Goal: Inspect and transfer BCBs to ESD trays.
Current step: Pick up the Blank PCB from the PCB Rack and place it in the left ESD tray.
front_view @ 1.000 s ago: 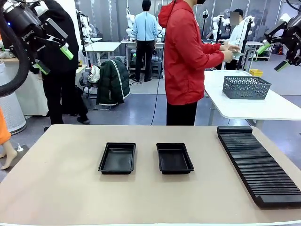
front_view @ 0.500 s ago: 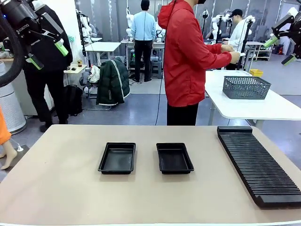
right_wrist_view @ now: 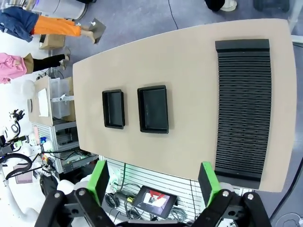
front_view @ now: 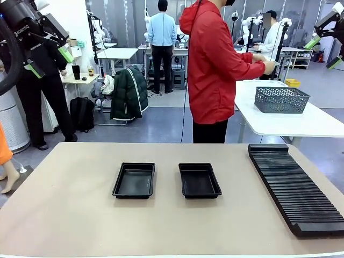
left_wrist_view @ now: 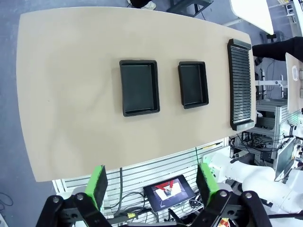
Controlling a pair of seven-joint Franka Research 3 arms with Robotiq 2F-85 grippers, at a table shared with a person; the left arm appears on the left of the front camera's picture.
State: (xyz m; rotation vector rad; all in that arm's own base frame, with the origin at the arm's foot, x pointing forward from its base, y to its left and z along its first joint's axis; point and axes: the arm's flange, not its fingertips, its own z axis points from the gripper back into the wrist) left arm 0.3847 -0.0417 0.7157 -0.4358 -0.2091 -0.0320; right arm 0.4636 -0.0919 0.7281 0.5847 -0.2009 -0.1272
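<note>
The left pincer (front_view: 49, 61) hangs high at the counter's left with its jaws wide apart and nothing between its green pads (left_wrist_view: 97, 184). The right pincer (front_view: 322, 52) is raised just as high at the right, also spread open and empty. Both wrist cameras look down at a slant on the counter (front_view: 64, 204) from well above.

The two trays (front_view: 134, 180) lie side by side near the counter's middle, a little apart, and both hold nothing. They are shallow black plastic with a smooth, faintly glossy floor, rounded corners and a raised flared rim. They look light and stiff, so a nudge would probably slide them over the matte beige top.

To the right lies a long black rack (front_view: 295, 188), ribbed across with close slots. Beyond the counter a person (front_view: 215, 64) in a red jacket turns toward a white side table with a grey mesh basket (front_view: 280, 99). What their hands hold is too small to tell, so the place of the boards cannot be given.

Going by the task, a board should be thin, light and rigid but easily marked or flexed. It is probably best pinched by its bare edges across the short side, with little force, then lowered flat inside a tray's rim.
</note>
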